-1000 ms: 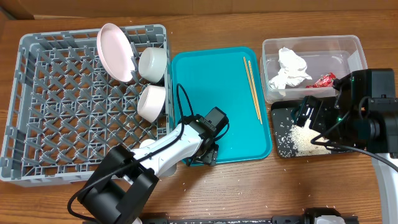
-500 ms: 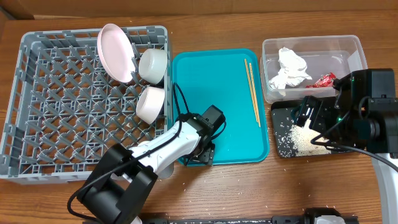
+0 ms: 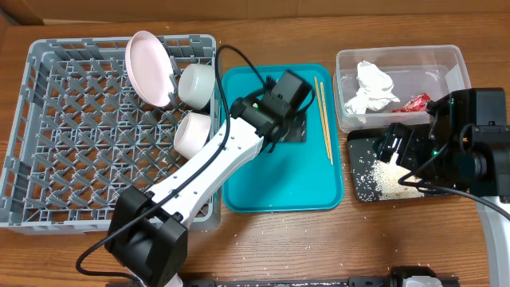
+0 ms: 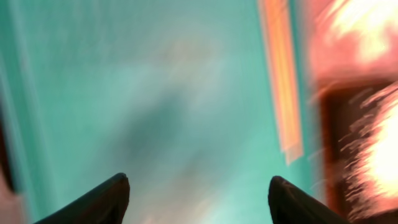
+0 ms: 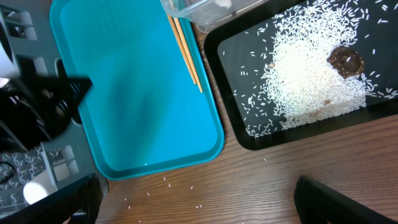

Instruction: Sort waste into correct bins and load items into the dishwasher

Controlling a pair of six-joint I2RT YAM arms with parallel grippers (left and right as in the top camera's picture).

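Observation:
My left gripper (image 3: 293,127) hovers open and empty over the far half of the teal tray (image 3: 279,171), just left of the wooden chopsticks (image 3: 323,115). Its wrist view is blurred: open gripper (image 4: 198,199), teal surface, chopsticks (image 4: 281,81) at right. The right gripper (image 3: 397,148) is open over the black tray (image 3: 360,142), which holds rice (image 5: 308,74) and a brown scrap (image 5: 346,60). Between its open jaws (image 5: 199,202) lies bare wood with stray grains. The clear tub (image 3: 434,56) holds the napkin (image 3: 370,88) and red wrapper (image 3: 416,103). The rack (image 3: 48,143) holds the plate (image 3: 147,68) and two bowls (image 3: 197,82), (image 3: 194,131).
Loose rice grains (image 5: 165,180) dot the table in front of the teal tray. The left arm (image 3: 215,159) stretches diagonally across the rack's near right corner and the tray. The chopsticks (image 5: 185,53) lie along the tray's right edge, close to the tub's corner (image 5: 199,9).
The left arm swung from the tray's near left corner to its far part beside the chopsticks, and its jaws narrowed a little. The right arm stayed still.

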